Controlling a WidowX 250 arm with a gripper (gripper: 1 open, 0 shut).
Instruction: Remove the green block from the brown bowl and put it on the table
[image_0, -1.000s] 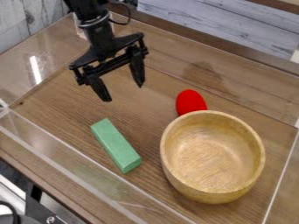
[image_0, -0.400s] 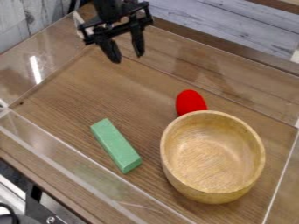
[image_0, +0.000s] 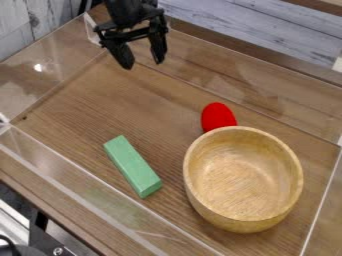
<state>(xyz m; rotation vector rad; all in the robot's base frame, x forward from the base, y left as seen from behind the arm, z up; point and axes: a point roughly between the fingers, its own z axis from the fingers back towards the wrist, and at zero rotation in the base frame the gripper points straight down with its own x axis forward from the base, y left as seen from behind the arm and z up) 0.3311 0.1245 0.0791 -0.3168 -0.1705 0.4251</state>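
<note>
Since the first earlier frame the claw (image_0: 142, 55) has travelled from above the middle-left of the table toward the 12 o'clock edge of the view, lifting away from the block; versus the frame just before now it has hardly shifted. Claw state: black fingers (image_0: 127, 57) spread apart, pointing down, nothing between them, clear of the wood. Green block (image_0: 132, 165) lies flat on the table (image_0: 80, 110) at about 7 o'clock from picture centre, long axis running 11 to 5 o'clock, well apart from the claw and outside the bowl. Brown bowl (image_0: 243, 177) sits at 4 to 5 o'clock, upright, its inside showing only bare wood. Red object (image_0: 218, 117) stands at the bowl's 11 o'clock rim, just beside it; contact not resolvable. Block and bowl are near each other but apart, a strip of tabletop between. Clear panel walls (image_0: 34, 70) border the table at 9 o'clock and along the near side at 6 to 7 o'clock. Open tabletop runs from beneath the claw across the centre and out to 9 o'clock. Nothing stands between claw and block.
</note>
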